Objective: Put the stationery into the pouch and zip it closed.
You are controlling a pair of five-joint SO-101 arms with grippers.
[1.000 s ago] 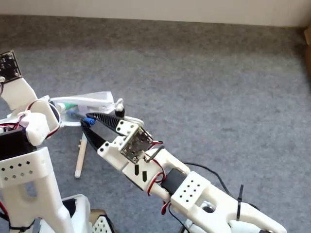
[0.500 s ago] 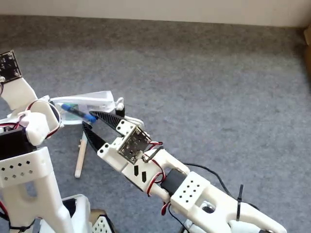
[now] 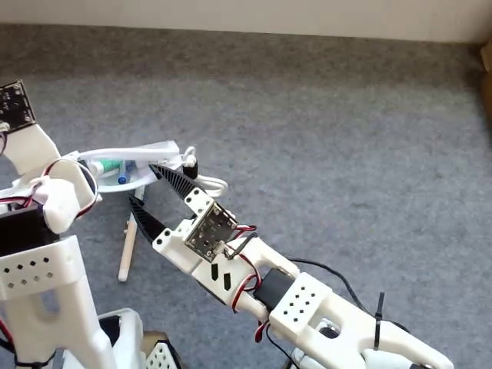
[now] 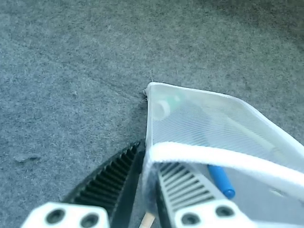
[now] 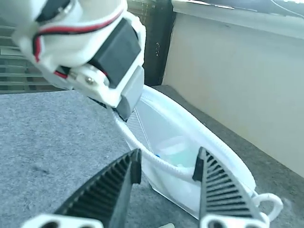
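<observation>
A clear mesh pouch (image 3: 142,160) is held up off the grey carpet, its mouth toward my right gripper. My left gripper (image 4: 145,173) is shut on the pouch's (image 4: 213,123) white rim. Inside lie a blue pen (image 3: 123,178) (image 4: 219,180) and a white and green tube (image 3: 108,166) (image 4: 164,107). My right gripper (image 3: 152,194) stands open just in front of the mouth with nothing between its fingers. In the right wrist view that gripper (image 5: 168,159) straddles the pouch's (image 5: 190,156) rim. A beige pen (image 3: 127,246) lies on the carpet beneath the right gripper.
The pouch's black zip pull (image 3: 189,166) and white loop (image 3: 214,185) hang at its right end. The left arm's white body (image 3: 42,261) fills the near left. Grey carpet (image 3: 346,154) stretches open to the right, up to a pale wall (image 3: 269,15).
The right gripper held the blue pen at the pouch mouth, then opened wider and let it go. The pen now lies inside the pouch. The left arm kept its hold.
</observation>
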